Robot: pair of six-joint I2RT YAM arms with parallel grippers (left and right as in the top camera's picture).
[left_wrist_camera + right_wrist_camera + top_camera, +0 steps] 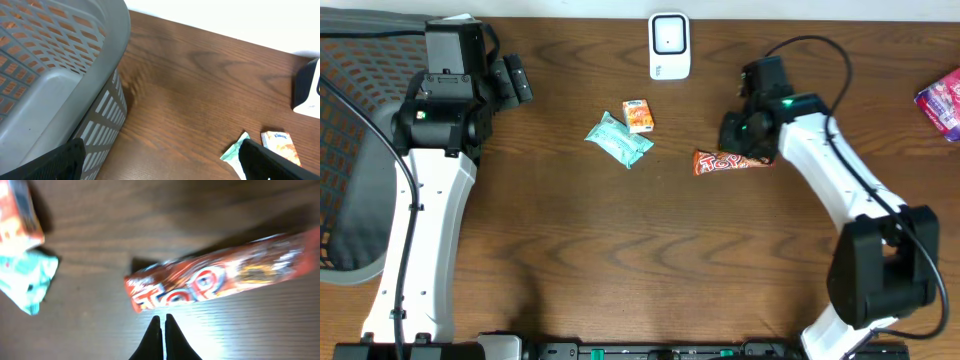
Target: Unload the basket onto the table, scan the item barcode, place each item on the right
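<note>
A red-orange candy bar [730, 160] lies flat on the brown table right of centre. My right gripper [163, 317] hangs shut just beside the bar [220, 277], its tips pressed together with nothing between them and not touching the wrapper. A white barcode scanner [669, 45] stands at the back centre. My left gripper [162, 165] is wide open and empty at the back left, next to the basket. A green tissue pack [618, 139] and a small orange box [638, 115] lie between the arms.
A grey mesh basket [350, 200] fills the left edge, its wall [100, 115] close to my left fingers. A pink package [942, 100] lies at the far right edge. In the left wrist view the tissue pack [235, 154] and orange box [281, 145] sit low right.
</note>
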